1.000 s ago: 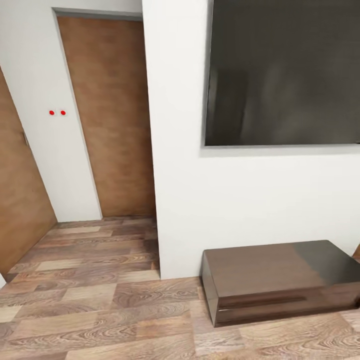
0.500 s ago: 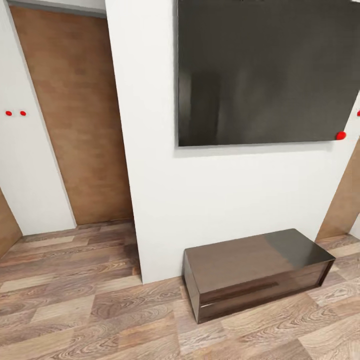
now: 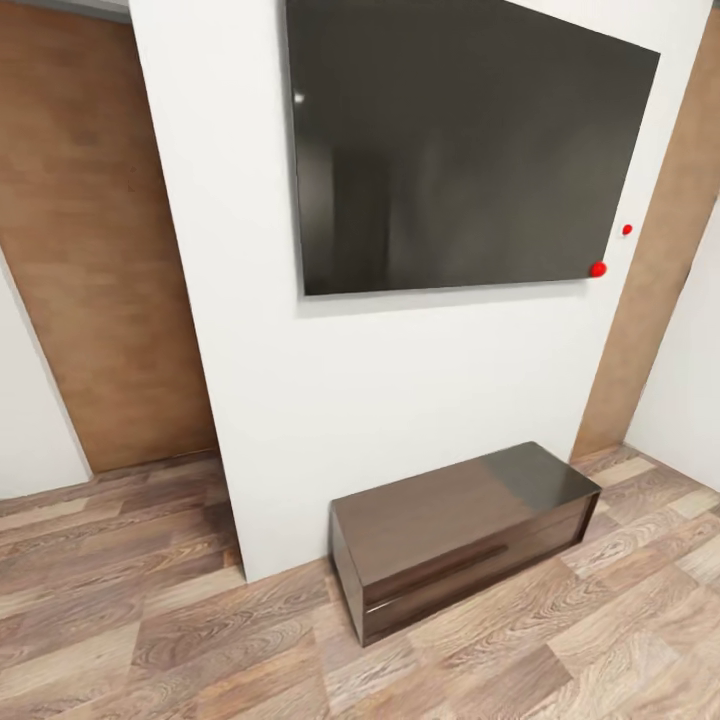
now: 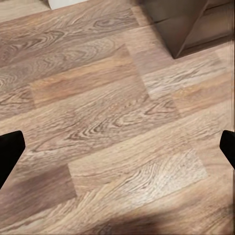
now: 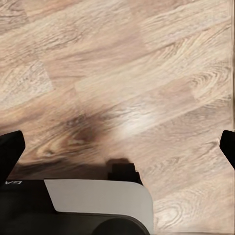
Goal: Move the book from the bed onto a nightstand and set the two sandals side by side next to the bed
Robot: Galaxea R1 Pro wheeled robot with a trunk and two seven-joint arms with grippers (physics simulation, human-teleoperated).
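- Shifted leftward across the head view since a second ago are the wall, the dark screen and the low bench; since the whole picture slid together, a turn of the camera is judged, not a move of the furniture.
- A second brown door has been brought into sight beyond the bench, while the door on the other side is now cut by the frame edge.
- The left claw is held wide open with nothing between its black fingertips; bare wood-plank floor lies below it, and a corner of the bench stands ahead of it.
- The right claw is likewise spread wide and empty, pointed down at pale floor, with a rounded white-and-black part of the robot close beneath it.
- Both arms are judged to be kept low and idle because the robot is travelling, not handling.
- The bench is a long, glossy, dark brown box with sharp edges and a reflective top; the floor is grained in mixed brown planks; the walls are flat white.
- No book, bed, nightstand or sandals can be placed from these views; their whereabouts cannot be told.
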